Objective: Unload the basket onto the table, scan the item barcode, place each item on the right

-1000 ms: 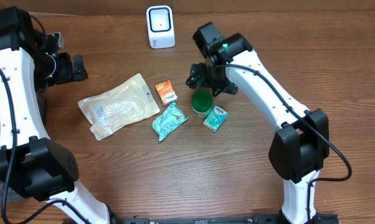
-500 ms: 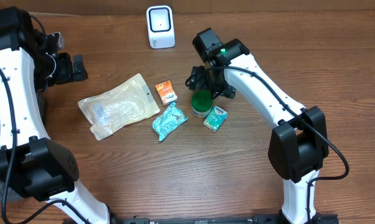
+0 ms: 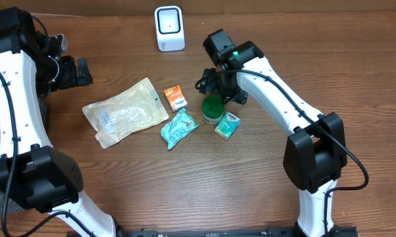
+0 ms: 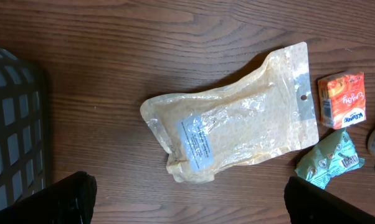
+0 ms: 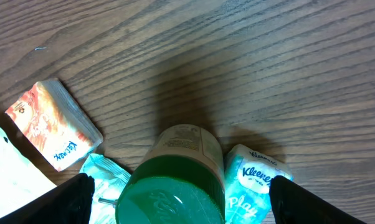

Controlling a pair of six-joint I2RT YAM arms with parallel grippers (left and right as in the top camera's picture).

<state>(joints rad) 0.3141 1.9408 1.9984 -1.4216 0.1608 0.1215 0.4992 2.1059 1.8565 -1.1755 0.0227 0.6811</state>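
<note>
Several items lie mid-table. A green-lidded jar point(image 3: 213, 108) stands upright beside a teal Kleenex pack point(image 3: 228, 124). My right gripper point(image 3: 218, 85) hovers over the jar's far side, open. In the right wrist view the jar point(image 5: 175, 186) sits between its spread fingers, apart from both, with the gripper point(image 5: 187, 202) above the lid. The white barcode scanner point(image 3: 169, 27) stands at the table's far edge. My left gripper point(image 3: 78, 71) is open at the far left, holding nothing; in the left wrist view the gripper point(image 4: 187, 199) is over bare wood.
A yellowish clear bag point(image 3: 125, 112) lies left of centre. An orange pack point(image 3: 175, 97) and a teal pouch point(image 3: 179, 128) lie left of the jar. A black mesh basket point(image 4: 13, 124) shows at the left edge of the left wrist view.
My right gripper has not shifted sideways, and its jaws have narrowed a little. The left arm has not moved.
</note>
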